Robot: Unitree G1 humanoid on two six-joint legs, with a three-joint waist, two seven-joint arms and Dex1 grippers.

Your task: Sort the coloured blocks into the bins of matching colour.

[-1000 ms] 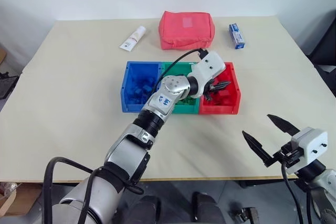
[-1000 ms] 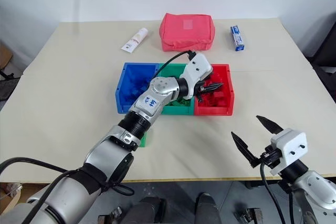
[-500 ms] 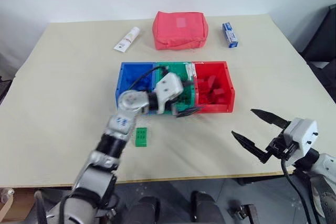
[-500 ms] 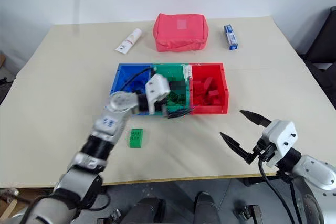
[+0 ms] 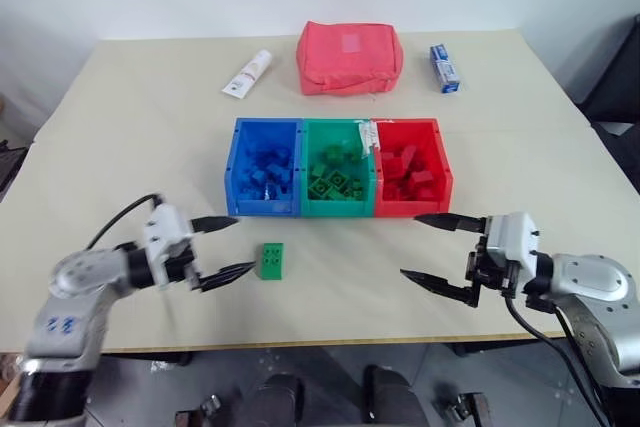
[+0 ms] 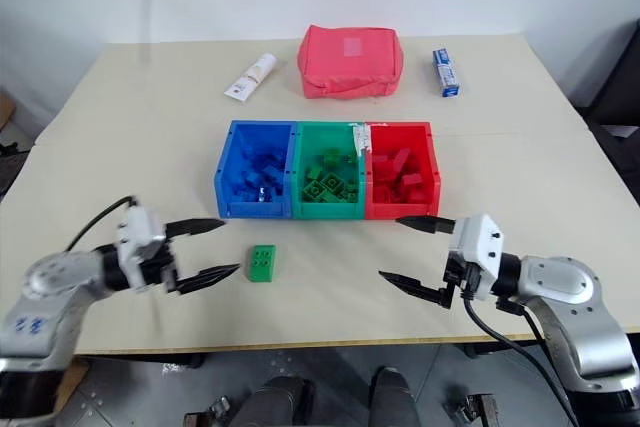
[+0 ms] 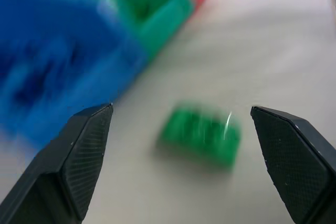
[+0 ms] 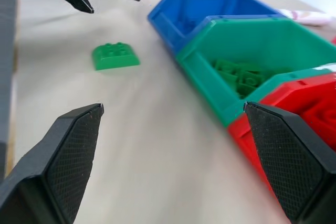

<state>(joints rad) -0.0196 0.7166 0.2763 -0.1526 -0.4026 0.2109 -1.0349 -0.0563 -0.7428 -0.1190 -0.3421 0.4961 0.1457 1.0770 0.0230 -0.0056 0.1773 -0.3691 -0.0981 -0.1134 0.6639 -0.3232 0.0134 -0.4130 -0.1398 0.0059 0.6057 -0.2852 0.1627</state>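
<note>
Bins sat joined in a row in the middle of the table, blue, then green, then red, and each one had blocks of its own colour inside. One second before, the left arm was stretched far out over the red bin with its fingers nearly closed. By now that arm had pulled all the way back to the near left side of the table, and the left gripper had its two black fingers spread wide with nothing between them. That likely meant a red block had just been dropped into the red bin. The right gripper had swung in toward the middle, and it was wide open and empty too, hanging low just in front of the red bin. One green block lay alone on the table, just in front of the blue bin and right beside the left gripper's fingertips. It looked like the last block left out, so the job seemed almost done. That block needed to go into the green bin next.
</note>
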